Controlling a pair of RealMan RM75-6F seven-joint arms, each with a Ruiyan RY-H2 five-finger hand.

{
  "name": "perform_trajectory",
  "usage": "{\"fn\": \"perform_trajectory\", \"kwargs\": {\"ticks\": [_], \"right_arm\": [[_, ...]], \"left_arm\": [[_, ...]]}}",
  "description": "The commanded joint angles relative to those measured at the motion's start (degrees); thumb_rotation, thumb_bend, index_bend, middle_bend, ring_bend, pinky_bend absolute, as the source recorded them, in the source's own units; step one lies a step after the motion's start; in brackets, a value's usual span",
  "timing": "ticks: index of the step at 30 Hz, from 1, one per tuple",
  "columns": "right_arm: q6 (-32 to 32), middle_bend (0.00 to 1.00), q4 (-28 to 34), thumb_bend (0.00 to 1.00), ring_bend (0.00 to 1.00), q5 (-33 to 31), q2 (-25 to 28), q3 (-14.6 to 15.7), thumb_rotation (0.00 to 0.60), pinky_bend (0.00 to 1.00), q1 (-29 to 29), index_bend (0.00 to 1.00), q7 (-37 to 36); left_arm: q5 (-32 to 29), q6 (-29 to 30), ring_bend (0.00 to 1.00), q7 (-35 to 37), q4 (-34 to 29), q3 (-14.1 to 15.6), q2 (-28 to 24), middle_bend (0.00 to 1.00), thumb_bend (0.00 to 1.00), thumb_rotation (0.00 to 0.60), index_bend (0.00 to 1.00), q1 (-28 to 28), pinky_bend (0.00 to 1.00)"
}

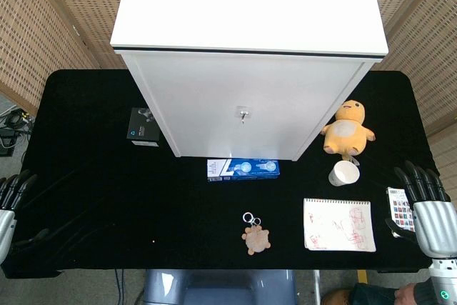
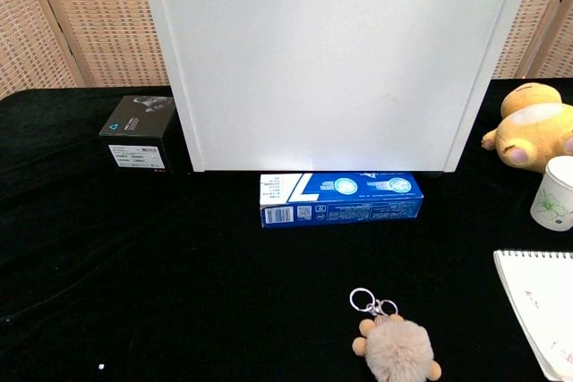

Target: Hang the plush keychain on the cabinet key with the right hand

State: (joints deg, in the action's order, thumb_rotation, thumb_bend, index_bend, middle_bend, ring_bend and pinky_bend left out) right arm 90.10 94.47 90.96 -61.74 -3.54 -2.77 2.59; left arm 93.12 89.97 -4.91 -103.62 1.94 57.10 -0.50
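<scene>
The plush keychain (image 1: 255,236) lies flat on the black table near its front edge, a small tan bear with metal rings at its top; the chest view shows the plush keychain (image 2: 395,346) at the bottom. The cabinet key (image 1: 243,113) sticks out of the white cabinet's door (image 1: 235,105), above and slightly left of the keychain. My right hand (image 1: 425,208) rests at the table's right edge, fingers apart, holding nothing. My left hand (image 1: 10,205) sits at the left edge, fingers spread and empty. Neither hand appears in the chest view.
A blue box (image 1: 243,169) lies in front of the cabinet, between keychain and key. A notebook (image 1: 338,224), paper cup (image 1: 344,172) and yellow plush toy (image 1: 348,129) are at the right. A colourful card (image 1: 400,211) lies by my right hand. A black box (image 1: 143,127) stands left.
</scene>
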Motion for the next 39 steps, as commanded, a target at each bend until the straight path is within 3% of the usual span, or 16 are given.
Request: {"fn": "perform_trajectory", "kwargs": {"ticks": [1, 8, 10, 11, 13, 14, 15, 17, 18, 20, 25, 28, 33, 39], "right_arm": [[-0.1, 0.0, 0.0, 0.0, 0.0, -0.1, 0.0, 0.0, 0.6, 0.0, 0.0, 0.0, 0.0], [-1.7, 0.01, 0.6, 0.0, 0.0, -0.4, 0.4, 0.1, 0.6, 0.0, -0.7, 0.0, 0.6], [-2.0, 0.12, 0.6, 0.0, 0.06, -0.3, 0.2, -0.6, 0.6, 0.0, -1.5, 0.0, 1.6], [-2.3, 0.23, 0.0, 0.0, 0.15, 0.1, -0.1, -1.2, 0.6, 0.01, -2.3, 0.0, 3.1], [-3.3, 0.41, -0.5, 0.0, 0.37, 1.4, -0.5, -1.9, 0.6, 0.21, -4.1, 0.01, 5.3], [-3.8, 0.53, -0.8, 0.0, 0.51, 2.5, -0.8, -2.2, 0.6, 0.47, -5.1, 0.03, 5.8], [-4.5, 0.6, -1.2, 0.0, 0.59, 3.6, -0.9, -2.2, 0.6, 0.66, -6.1, 0.05, 6.4], [-7.7, 0.73, -1.3, 0.01, 0.74, 5.9, -0.8, -2.1, 0.6, 0.9, -8.9, 0.11, 6.9], [-9.7, 0.79, -1.1, 0.02, 0.81, 6.4, -0.6, -2.0, 0.6, 0.96, -10.3, 0.13, 6.5], [-15.6, 0.85, -0.4, 0.03, 0.88, 7.2, 0.2, -1.3, 0.6, 1.0, -13.9, 0.17, 4.0], [-27.8, 0.91, 1.0, 0.07, 0.95, 7.0, 1.1, 0.1, 0.6, 1.0, -21.2, 0.24, -4.4], [-31.8, 0.93, 1.3, 0.14, 0.96, 6.8, 0.9, 0.5, 0.6, 1.0, -23.6, 0.3, -6.3], [-37.6, 0.94, 1.2, 0.36, 0.97, 5.6, -1.4, 0.8, 0.6, 1.0, -27.7, 0.37, -8.9], [-44.6, 0.95, -0.1, 0.46, 0.97, 2.5, -7.2, 0.1, 0.6, 1.0, -32.7, 0.43, -11.5]], "left_arm": [[-0.1, 0.0, 0.0, 0.1, 0.0, 0.0, -0.1, 0.0, 0.0, 0.6, 0.0, 0.0, 0.0], [-0.4, -0.7, 0.0, -0.6, 0.0, 0.0, 0.2, 0.0, 0.0, 0.6, 0.0, 0.2, 0.0], [-0.7, -0.8, 0.0, -0.9, 0.1, -0.2, 0.3, 0.0, 0.0, 0.6, 0.0, 0.3, 0.0], [-1.0, -0.9, 0.0, -1.2, 0.1, -0.4, 0.4, 0.0, 0.0, 0.6, 0.0, 0.4, 0.0], [-1.5, -1.0, 0.0, -1.5, 0.0, -0.8, 0.6, 0.0, 0.0, 0.6, 0.0, 0.6, 0.0], [-1.7, -1.1, 0.0, -1.7, -0.1, -0.9, 0.7, 0.0, 0.0, 0.6, 0.0, 0.7, 0.0], [-2.0, -1.3, 0.0, -2.0, -0.1, -1.0, 0.8, 0.0, 0.0, 0.6, 0.0, 0.7, 0.0], [-2.7, -1.8, 0.0, -2.6, -0.2, -1.3, 1.1, 0.0, 0.0, 0.6, 0.0, 1.0, 0.0], [-3.1, -2.1, 0.0, -2.9, -0.2, -1.4, 1.3, 0.0, 0.0, 0.6, 0.0, 1.1, 0.0], [-3.9, -2.8, 0.0, -3.6, -0.1, -1.7, 1.6, 0.0, 0.0, 0.6, 0.0, 1.5, 0.0], [-5.6, -3.9, 0.0, -4.9, -0.1, -2.3, 2.1, 0.0, 0.0, 0.6, 0.0, 2.1, 0.0], [-6.3, -4.4, 0.0, -5.3, -0.1, -2.5, 2.3, 0.0, 0.0, 0.6, 0.0, 2.4, 0.0], [-7.4, -5.5, 0.0, -6.3, -0.2, -2.9, 2.8, 0.0, 0.0, 0.6, 0.0, 3.0, 0.0], [-8.7, -6.5, 0.0, -7.3, -0.1, -3.2, 3.1, 0.0, 0.0, 0.6, 0.0, 3.6, 0.0]]}}
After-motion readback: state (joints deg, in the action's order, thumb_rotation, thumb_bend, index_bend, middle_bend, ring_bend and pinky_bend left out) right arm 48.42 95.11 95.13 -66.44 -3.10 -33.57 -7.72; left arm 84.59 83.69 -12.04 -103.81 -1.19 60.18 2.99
